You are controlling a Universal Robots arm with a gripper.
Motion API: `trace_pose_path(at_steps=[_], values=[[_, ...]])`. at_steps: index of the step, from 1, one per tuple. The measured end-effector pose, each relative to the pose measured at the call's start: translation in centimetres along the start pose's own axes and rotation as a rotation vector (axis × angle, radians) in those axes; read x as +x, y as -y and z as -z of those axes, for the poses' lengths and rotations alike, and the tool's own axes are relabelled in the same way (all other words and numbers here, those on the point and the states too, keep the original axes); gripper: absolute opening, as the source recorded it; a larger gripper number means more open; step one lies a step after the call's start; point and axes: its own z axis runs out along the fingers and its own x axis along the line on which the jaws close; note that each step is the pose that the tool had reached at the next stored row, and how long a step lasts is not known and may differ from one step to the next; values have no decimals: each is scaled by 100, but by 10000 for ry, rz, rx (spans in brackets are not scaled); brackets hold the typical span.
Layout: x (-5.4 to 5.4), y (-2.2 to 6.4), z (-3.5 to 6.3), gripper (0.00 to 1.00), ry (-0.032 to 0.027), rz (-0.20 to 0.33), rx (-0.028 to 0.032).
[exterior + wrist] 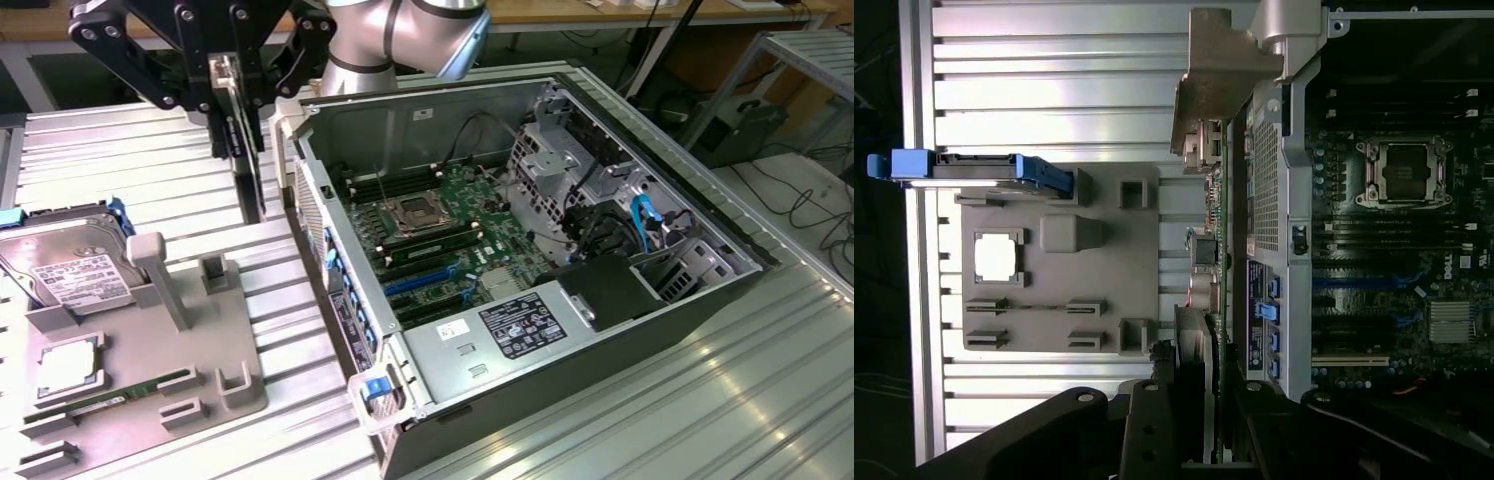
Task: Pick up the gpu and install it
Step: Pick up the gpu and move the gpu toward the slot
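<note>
item: gpu (248, 170); count one; hangs upright, clamped at its top edge in my gripper (227, 88), jaws closed on it, just outside the open computer case (561, 400); i judge it light, stiff, fragile; hold by board edges; grey tray (200, 370): one hard drive (67, 265), one cpu (70, 362), one memory stick (114, 398)

Cut off by the exterior view's top edge: arm (400, 35) and upper part of gripper (238, 95). Top of gpu (248, 170) hidden between the clamping fingers; turned nearly edge-on, face detail lost. Drive (60, 265) clipped at the exterior view's left edge, label print too small to read. Same for the sticker (527, 325) in the case (534, 400). In the wrist view, gripper (1204, 405) and case run past the frame; gpu edge-on there, one end tucked behind the fingers.
</note>
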Motion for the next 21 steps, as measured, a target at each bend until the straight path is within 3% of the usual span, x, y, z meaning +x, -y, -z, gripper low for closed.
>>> trace_pose_path(at_steps=[21], values=[[-237, -2, -3, 27, 0, 0, 0]])
